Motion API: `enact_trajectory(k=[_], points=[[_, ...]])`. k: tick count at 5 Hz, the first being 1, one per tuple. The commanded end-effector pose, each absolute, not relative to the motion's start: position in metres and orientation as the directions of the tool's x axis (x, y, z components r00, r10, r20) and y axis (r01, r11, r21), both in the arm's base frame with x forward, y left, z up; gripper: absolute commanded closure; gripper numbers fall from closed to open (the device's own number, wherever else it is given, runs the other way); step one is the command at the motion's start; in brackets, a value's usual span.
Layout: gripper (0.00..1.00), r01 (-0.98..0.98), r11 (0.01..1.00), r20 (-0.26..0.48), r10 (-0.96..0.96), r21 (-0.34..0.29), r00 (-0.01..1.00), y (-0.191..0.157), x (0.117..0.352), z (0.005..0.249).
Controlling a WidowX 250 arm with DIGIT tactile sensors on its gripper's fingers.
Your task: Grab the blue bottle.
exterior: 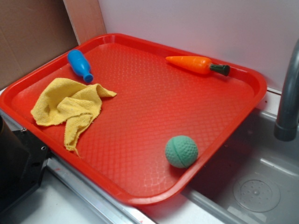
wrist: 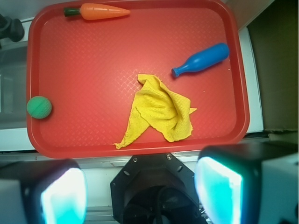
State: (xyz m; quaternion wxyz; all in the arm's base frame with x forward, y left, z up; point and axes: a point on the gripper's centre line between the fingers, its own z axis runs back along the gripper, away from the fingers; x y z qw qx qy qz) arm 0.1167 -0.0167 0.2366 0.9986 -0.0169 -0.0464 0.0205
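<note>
Red tray [exterior: 140, 186] fills exterior view. Blue bottle [exterior: 80, 65] lies on side, upper left, mouth just beside yellow cloth [exterior: 67, 109]. Carrot [exterior: 196, 64] upper right; green ball [exterior: 181, 151] lower right. Gripper not seen here.

Wrist view: gripper [wrist: 140, 193] at bottom edge, fingers [wrist: 219, 191] spread wide, holding nothing. Bottle upper right of tray, well apart from gripper; cloth centre, ball left, carrot top.

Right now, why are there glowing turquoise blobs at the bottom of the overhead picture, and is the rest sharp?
In the wrist view they are the robot's open hand, close to the lens, blurred and overexposed; the small bright-blue plastic bottle stays sharp. In the exterior view the light is soft, and the red plastic tray looks slightly grainy.
</note>
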Motion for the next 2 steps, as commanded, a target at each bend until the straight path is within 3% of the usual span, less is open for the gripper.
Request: enact_trajectory(k=[1,2], points=[[0.0,-0.039,0.999,0.092,0.043,-0.036,0.995,-0.017,0.117,0.237],[0.0,-0.184,0.98,0.095,0.191,-0.081,0.977,-0.011,0.127,0.228]])
